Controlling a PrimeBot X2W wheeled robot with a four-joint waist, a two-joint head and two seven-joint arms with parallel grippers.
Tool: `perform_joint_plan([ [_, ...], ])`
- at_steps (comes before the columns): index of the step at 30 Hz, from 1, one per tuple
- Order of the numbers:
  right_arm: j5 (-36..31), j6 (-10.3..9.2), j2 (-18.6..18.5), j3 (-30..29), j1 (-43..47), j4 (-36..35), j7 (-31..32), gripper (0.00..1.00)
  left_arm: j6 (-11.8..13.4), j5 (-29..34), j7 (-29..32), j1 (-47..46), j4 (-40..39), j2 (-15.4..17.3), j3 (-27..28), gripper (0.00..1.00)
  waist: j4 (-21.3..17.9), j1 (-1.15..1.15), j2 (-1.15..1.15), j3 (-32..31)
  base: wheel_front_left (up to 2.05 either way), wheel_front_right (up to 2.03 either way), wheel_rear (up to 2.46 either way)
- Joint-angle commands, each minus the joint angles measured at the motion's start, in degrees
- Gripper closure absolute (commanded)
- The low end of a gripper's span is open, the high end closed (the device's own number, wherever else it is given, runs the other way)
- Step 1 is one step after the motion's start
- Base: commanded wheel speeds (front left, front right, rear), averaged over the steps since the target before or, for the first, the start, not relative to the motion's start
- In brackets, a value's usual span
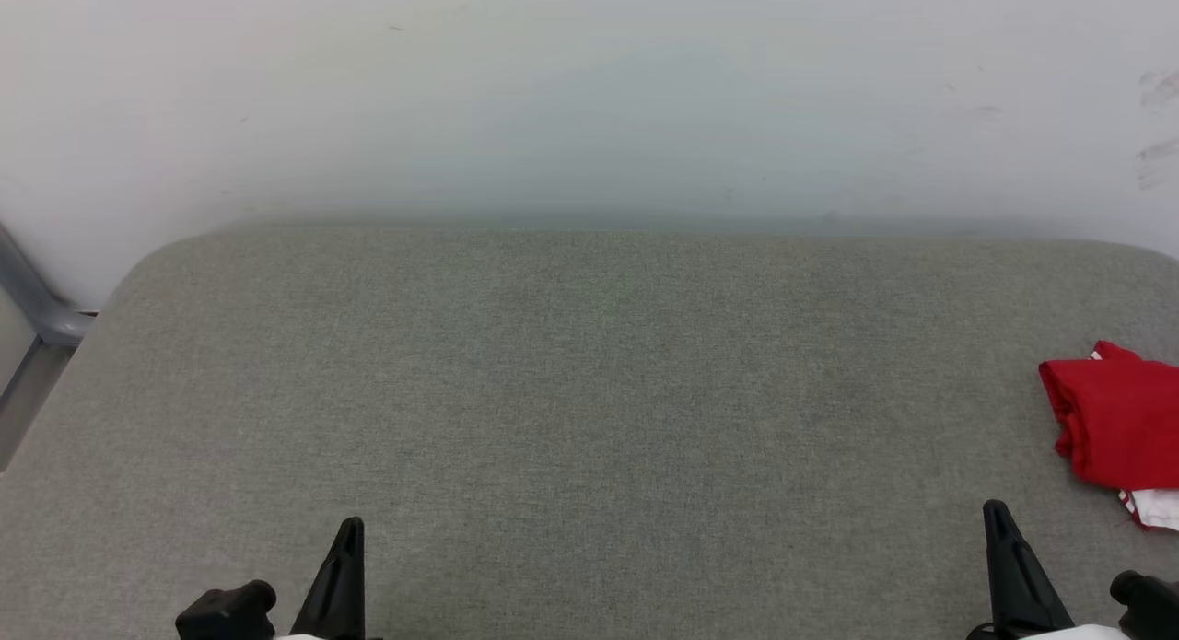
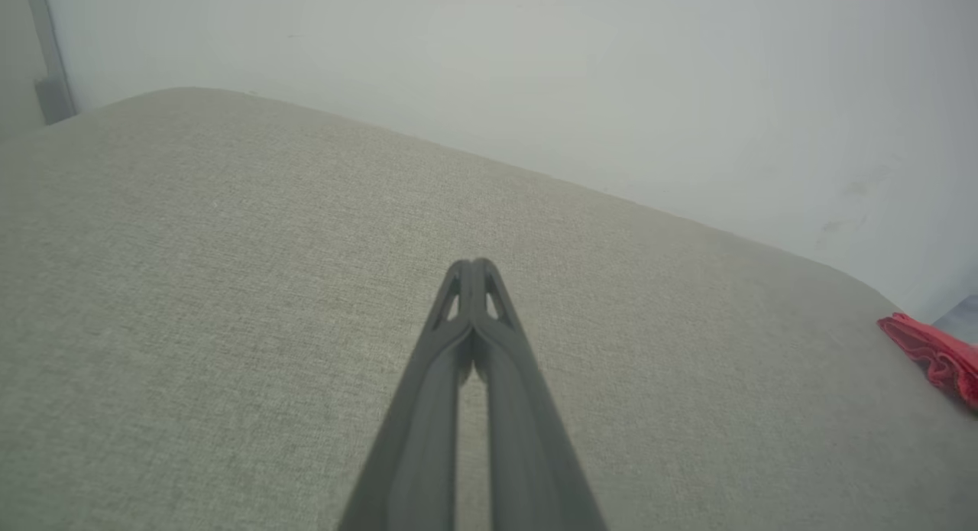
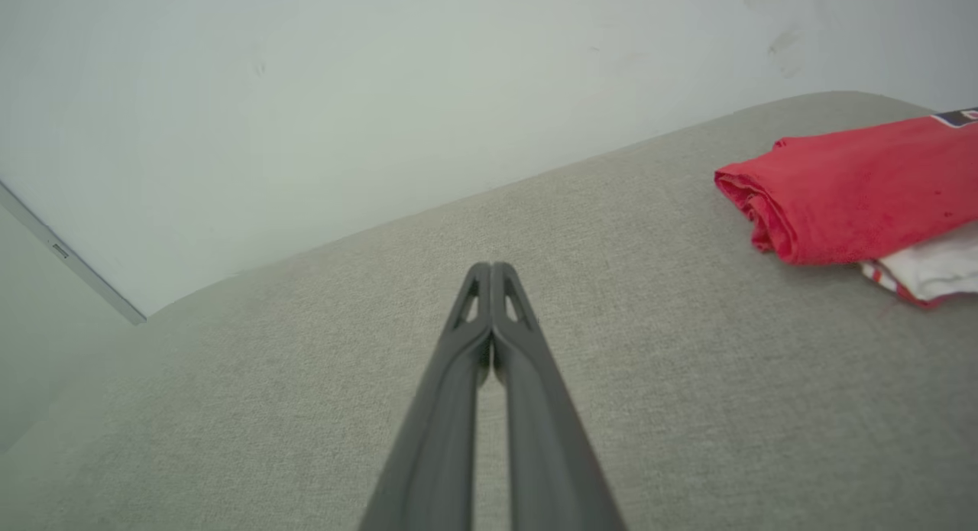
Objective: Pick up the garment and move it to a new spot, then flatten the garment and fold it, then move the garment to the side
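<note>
Head view: we log garment, folded, right tabletop edge; left gripper, right gripper both clenched, empty.

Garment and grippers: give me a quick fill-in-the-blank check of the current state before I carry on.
1. The garment lies on the grey cushion at the head view's ____ edge.
2. The left gripper is ____, with nothing between its fingers.
3. The right gripper, also shut, holds ____.
Missing words: right; shut; nothing.
</note>
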Motion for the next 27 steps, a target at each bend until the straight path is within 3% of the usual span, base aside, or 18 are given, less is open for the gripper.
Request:
perform_joint_plan([
  [1, 3.3, -0.01, 0.0, -0.2, -2.0, -0.4, 0.7, 1.00, -0.1, -3.4, 0.7, -1.9, -0.5, 0.0, 0.5, 1.00, -0.1, 0.00, 0.00, 0.1, 0.00, 0.00, 0.00],
  [27, 25.0, -0.02, 0.0, -0.7, -6.2, 1.8, 6.3, 1.00, -0.4, -26.3, 6.2, -6.1, 1.8, 0.0, 2.4, 1.00, -0.6, 0.00, 0.00, 0.8, 0.00, 0.00, 0.00],
])
